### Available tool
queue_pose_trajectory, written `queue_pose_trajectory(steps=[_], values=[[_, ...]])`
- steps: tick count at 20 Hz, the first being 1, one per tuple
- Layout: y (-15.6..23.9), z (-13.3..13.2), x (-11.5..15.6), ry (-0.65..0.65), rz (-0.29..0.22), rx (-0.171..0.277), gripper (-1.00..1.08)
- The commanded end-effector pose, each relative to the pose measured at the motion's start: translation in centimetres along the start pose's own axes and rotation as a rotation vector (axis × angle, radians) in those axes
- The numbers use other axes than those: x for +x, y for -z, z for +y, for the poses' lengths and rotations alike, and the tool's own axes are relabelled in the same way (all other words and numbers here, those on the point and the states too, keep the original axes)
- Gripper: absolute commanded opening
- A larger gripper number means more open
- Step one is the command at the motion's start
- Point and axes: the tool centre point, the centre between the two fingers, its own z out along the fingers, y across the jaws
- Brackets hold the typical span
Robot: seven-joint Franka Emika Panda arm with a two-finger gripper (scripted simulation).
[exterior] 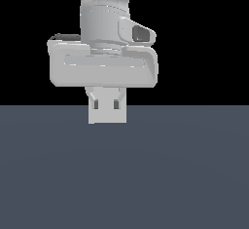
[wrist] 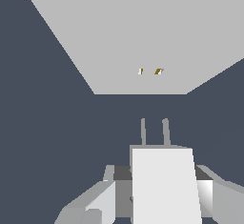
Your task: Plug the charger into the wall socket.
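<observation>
A flat, dark slate-blue floor point(exterior: 124, 174) filled the lower half of the exterior view, uniform in colour and bare of markings. Above its straight horizon lay a plain black background point(exterior: 204, 28). In the wrist view the same blue-grey surface point(wrist: 43, 123) appeared, probably that floor, though featureless.

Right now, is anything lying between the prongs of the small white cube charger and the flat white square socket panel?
Nothing: in the wrist view only bare dark grey floor separates the small white cube charger, held in the pincer, from the flat white square socket panel.
</observation>
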Motion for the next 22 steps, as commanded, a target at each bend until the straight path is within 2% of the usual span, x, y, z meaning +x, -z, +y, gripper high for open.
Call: queue_pose_trajectory(steps=[1, 22], values=[[0.0, 0.0, 0.0, 0.000, 0.000, 0.000, -1.00], [-1.3, 0.0, 4.9, -0.001, 0.000, 0.000, -1.00]])
